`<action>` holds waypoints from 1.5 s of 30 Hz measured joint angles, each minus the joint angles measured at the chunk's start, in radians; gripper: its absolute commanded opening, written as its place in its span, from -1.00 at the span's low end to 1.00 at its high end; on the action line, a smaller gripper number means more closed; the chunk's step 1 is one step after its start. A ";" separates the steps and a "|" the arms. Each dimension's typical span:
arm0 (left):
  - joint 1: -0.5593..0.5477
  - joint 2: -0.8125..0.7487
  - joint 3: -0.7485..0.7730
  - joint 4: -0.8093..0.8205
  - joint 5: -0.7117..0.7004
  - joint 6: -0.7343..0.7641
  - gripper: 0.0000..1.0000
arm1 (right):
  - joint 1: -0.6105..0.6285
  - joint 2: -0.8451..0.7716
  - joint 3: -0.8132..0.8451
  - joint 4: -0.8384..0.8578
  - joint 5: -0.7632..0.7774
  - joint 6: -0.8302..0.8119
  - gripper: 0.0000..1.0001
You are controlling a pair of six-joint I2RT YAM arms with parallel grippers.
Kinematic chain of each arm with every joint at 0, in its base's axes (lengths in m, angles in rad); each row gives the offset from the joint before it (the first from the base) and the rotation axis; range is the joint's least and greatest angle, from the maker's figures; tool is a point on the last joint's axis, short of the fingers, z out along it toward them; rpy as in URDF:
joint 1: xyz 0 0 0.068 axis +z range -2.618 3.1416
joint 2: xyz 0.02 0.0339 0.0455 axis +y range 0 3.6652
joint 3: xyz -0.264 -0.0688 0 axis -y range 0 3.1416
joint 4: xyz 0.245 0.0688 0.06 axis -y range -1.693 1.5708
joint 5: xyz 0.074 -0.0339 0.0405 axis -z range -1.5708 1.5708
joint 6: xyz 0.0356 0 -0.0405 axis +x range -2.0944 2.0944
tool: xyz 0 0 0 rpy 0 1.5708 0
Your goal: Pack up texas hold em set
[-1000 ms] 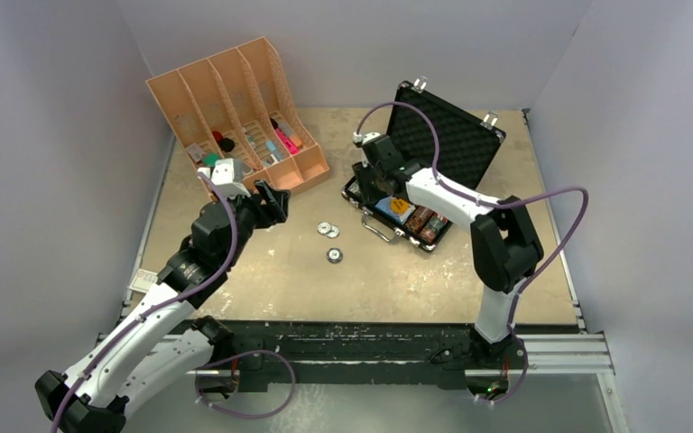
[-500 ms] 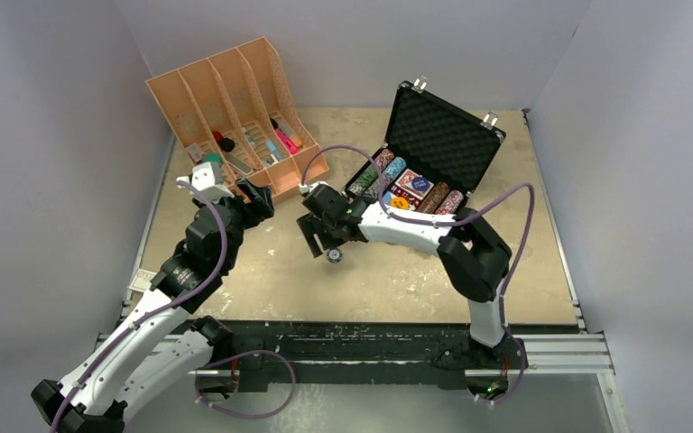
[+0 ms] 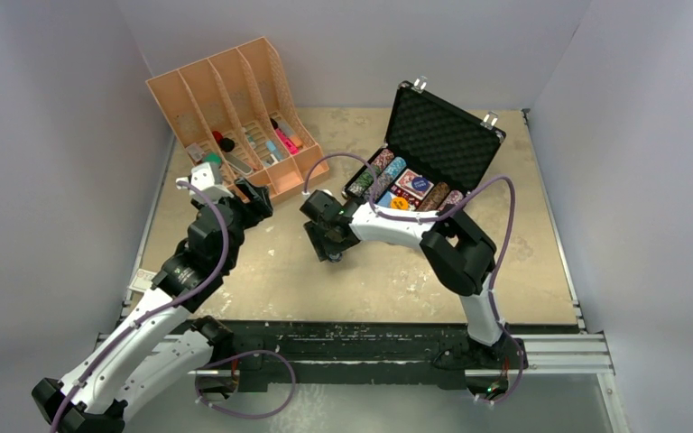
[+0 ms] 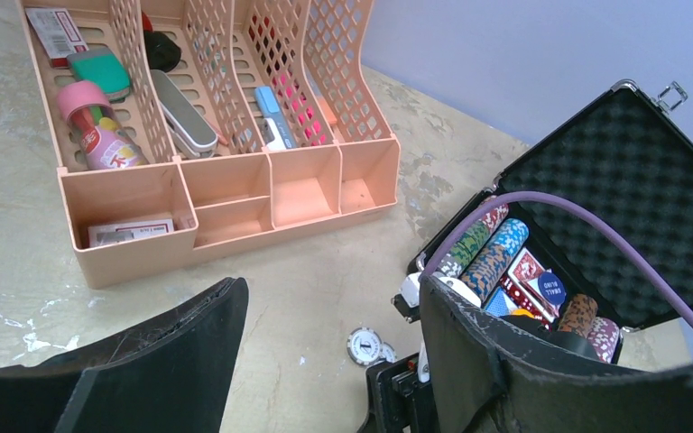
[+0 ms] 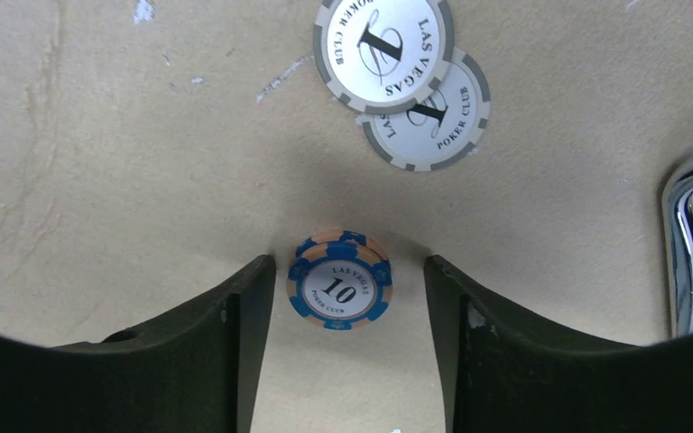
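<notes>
Blue chip (image 5: 339,288) | between right fingers (image 5: 248,347) | gap each side, untouched

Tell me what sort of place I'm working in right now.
Probably a robot test cell rather than a home: plain pale wall panels box in a scuffed tabletop, and a metal mounting rail runs along its near edge.

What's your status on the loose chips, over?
Left hand open, empty. Right hand open, straddling blue 10 chip on table. Two grey chips beyond, clear of it. Case open.
</notes>
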 measured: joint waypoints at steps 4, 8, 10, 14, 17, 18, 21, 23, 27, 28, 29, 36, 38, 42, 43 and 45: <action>0.000 0.000 0.000 0.000 0.000 0.000 0.38 | 0.000 0.013 0.017 -0.013 0.003 0.004 0.04; 0.000 -0.002 0.000 0.000 0.002 0.000 0.38 | 0.001 0.021 0.029 -0.025 0.007 0.009 -0.19; 0.000 -0.008 0.000 0.002 0.007 0.000 0.38 | 0.001 0.023 0.032 -0.028 0.009 0.013 -0.30; 0.000 -0.028 0.000 0.010 0.019 0.000 0.38 | 0.001 0.024 0.033 -0.029 0.010 0.024 -0.45; 0.000 -0.035 0.000 0.014 0.020 0.000 0.38 | 0.001 0.024 0.033 -0.030 0.008 0.039 -0.47; 0.000 -0.035 0.000 0.015 0.021 0.000 0.39 | 0.001 0.023 0.033 -0.030 0.008 0.043 -0.47; 0.000 -0.029 0.000 0.016 0.027 -0.002 0.39 | -0.002 0.019 0.032 -0.030 0.002 0.064 -0.47; 0.000 -0.018 0.000 0.016 0.036 -0.015 0.39 | -0.008 0.016 0.032 -0.031 -0.007 0.083 -0.47; 0.000 0.005 -0.015 0.018 0.078 -0.050 0.39 | -0.024 -0.012 0.022 -0.035 -0.037 0.108 -0.47; 0.000 0.012 -0.024 0.019 0.096 -0.062 0.39 | -0.032 -0.026 0.020 -0.034 -0.047 0.112 -0.47; 0.000 0.018 -0.034 0.024 0.111 -0.073 0.39 | -0.040 -0.039 0.016 -0.032 -0.055 0.116 -0.48; 0.000 0.132 -0.133 0.093 0.307 -0.147 0.38 | -0.128 -0.170 -0.040 0.031 -0.136 0.154 -0.48; 0.000 0.176 -0.153 0.125 0.364 -0.159 0.38 | -0.151 -0.190 -0.058 0.056 -0.161 0.168 -0.48; 0.000 0.235 -0.219 0.243 0.479 -0.200 0.34 | -0.179 -0.219 -0.093 0.096 -0.208 0.198 -0.48; 0.000 0.249 -0.236 0.282 0.507 -0.210 0.33 | -0.183 -0.227 -0.103 0.109 -0.219 0.209 -0.48; 0.000 0.278 -0.266 0.357 0.549 -0.238 0.32 | -0.187 -0.243 -0.120 0.133 -0.247 0.233 -0.48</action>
